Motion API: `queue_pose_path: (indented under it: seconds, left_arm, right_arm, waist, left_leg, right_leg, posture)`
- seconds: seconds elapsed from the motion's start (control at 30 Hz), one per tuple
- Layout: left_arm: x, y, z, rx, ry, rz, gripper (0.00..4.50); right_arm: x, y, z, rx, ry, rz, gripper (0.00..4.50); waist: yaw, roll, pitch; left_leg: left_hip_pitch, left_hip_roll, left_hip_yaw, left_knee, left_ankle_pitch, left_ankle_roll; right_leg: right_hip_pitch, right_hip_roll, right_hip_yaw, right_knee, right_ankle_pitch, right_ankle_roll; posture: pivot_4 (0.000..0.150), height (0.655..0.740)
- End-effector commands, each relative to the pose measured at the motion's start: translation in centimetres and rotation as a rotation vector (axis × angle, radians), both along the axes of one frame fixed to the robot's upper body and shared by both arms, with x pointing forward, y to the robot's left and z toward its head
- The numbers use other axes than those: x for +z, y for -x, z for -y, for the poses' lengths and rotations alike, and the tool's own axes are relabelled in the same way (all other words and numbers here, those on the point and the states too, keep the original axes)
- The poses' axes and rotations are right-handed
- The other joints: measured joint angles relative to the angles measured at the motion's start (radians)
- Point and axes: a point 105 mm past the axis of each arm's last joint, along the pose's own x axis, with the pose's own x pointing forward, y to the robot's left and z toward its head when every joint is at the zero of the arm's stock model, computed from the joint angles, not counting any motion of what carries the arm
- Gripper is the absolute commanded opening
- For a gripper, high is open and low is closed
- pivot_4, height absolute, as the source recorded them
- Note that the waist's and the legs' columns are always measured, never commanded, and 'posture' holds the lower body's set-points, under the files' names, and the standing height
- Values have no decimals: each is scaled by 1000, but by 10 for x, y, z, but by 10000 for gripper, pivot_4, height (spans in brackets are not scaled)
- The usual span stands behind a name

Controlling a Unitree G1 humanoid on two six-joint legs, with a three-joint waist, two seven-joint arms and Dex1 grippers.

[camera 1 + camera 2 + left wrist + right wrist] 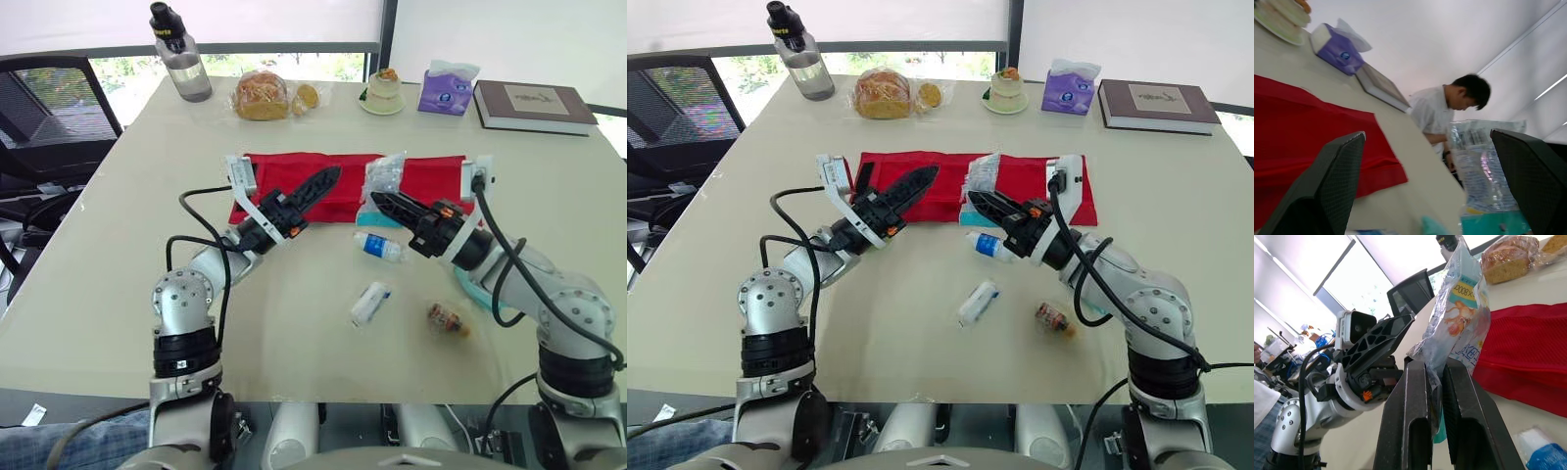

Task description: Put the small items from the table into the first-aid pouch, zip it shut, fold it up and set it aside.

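The red first-aid pouch [428,180] lies spread flat on the table [118,245], at 12 o'clock from the table's middle; whether anything is inside it cannot be told. The right gripper [380,203] is clamped on a clear plastic packet [384,174] with printed labels, holding it upright at the middle of the pouch's near edge; whether the packet touches the fabric cannot be told. Loose on the table below the pouch: a small blue-labelled bottle [378,246] just beside its 6 o'clock edge; a white roll [370,302] farther toward 6 o'clock; an amber vial [446,319] toward 5 o'clock. The left gripper [326,182] has its fingers wide apart over the pouch's 9 o'clock half, pointing toward 2 o'clock; the right forearm reaches in from 4 o'clock, its fingers pointing toward 10 o'clock. Along the 12 o'clock edge stand a water bottle [181,59], bagged bread [261,96], a tissue pack [447,88] and a book [534,106].
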Motion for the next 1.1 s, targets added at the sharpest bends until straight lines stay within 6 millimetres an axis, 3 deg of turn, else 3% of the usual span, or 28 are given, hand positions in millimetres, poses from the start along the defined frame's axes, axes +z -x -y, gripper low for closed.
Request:
queue_pose_path:
  seconds: [0.03,0.1,0.23,0.4,0.63,1.1]
  left_arm:
    - [-5,-7,-13,65,-161,77,43710]
    - [-9,-12,-21,104,-254,103,43710]
    - [-29,-23,-48,198,-668,221,43710]
    - [-33,-36,-71,266,-935,324,43710]
    - [-42,-47,-88,271,-1127,349,43710]
    - [-52,-89,-83,240,-1201,300,43710]
  right_arm:
    - [6,3,7,-11,-26,28,0]
    - [2,2,9,-19,-13,18,0]
    - [-11,4,13,-27,30,-7,0]
    - [-18,10,18,-33,46,-21,0]
    - [-23,17,27,-54,74,-25,0]
    - [-20,21,34,-96,82,-2,0]
  waist:
    - [0,0,0]
    - [0,0,0]
    - [0,0,0]
    - [1,0,0]
    - [2,0,1]
    - [1,-1,1]
  left_leg:
    - [0,0,0,0,0,0]
    - [0,0,1,-1,0,0]
    - [-1,0,2,-3,0,0]
    - [-2,2,3,-4,0,0]
    - [-4,4,4,-4,0,0]
    - [-5,2,4,-3,0,0]
  right_leg:
    - [0,0,0,0,0,0]
    - [-2,0,1,0,0,0]
    - [-4,0,2,0,0,0]
    - [-5,0,3,0,0,0]
    - [-7,0,3,0,0,0]
    - [-7,1,2,1,0,0]
  posture:
    - [1500,7400]
    - [1500,7400]
    - [1500,7400]
    - [1500,7400]
    - [1500,7400]
    - [1500,7400]
